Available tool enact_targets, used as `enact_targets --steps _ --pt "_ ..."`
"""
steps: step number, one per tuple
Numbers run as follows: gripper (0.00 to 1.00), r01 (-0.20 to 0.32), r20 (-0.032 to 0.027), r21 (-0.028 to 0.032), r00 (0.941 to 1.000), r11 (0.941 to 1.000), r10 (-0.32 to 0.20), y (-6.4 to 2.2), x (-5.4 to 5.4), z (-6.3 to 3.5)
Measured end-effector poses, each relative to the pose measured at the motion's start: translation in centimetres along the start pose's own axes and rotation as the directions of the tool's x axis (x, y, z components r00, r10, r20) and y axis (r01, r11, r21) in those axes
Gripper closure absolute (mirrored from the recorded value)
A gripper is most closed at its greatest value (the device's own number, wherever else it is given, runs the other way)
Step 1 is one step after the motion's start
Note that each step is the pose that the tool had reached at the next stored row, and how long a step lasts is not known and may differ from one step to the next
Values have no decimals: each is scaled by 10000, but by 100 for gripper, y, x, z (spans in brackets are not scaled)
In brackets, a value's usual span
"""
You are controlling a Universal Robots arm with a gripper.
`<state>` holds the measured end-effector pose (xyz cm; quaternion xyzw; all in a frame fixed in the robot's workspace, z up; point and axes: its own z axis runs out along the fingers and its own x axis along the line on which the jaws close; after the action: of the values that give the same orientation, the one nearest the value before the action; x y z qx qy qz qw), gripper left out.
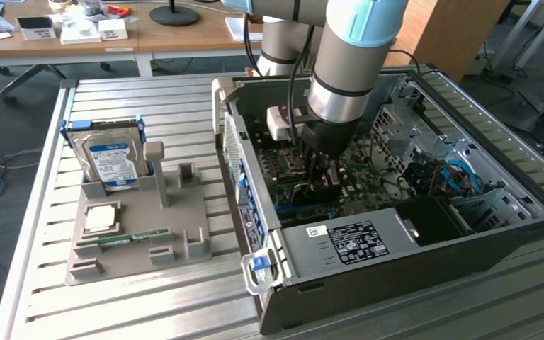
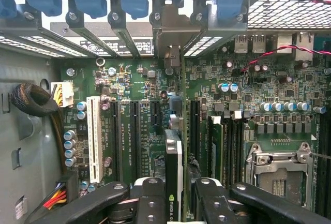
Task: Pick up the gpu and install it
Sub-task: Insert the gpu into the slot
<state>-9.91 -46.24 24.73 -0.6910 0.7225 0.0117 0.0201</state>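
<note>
Pincer point(image 2: 181, 203) pinching gpu point(image 2: 174, 167) edge-on between fingers point(image 2: 147, 203), card upright above motherboard point(image 2: 129, 131) slots inside case point(image 1: 499, 241).

office lab: desks point(image 1: 111, 42), open pc point(image 1: 395, 205)

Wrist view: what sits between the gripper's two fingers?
The gpu, seen edge-on, stands between the fingers of the gripper above the motherboard slots.

matt green gpu point(image 2: 175, 177) pcb, slatted metal table point(image 1: 139, 312)
</note>
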Motion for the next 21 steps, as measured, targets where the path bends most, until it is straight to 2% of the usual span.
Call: enact_targets --steps 17,18,19,20,21 --pt "73 -3 12 -5 10000 10000 3 6 -1 2" --pt "73 -6 15 0 10000 10000 6 7 -1 4" --pt "67 -6 9 4 10000 10000 6 6 -1 4" --pt "67 -4 4 1 10000 10000 4 6 -1 2" --pt "61 0 1 0 10000 10000 0 4 0 0"
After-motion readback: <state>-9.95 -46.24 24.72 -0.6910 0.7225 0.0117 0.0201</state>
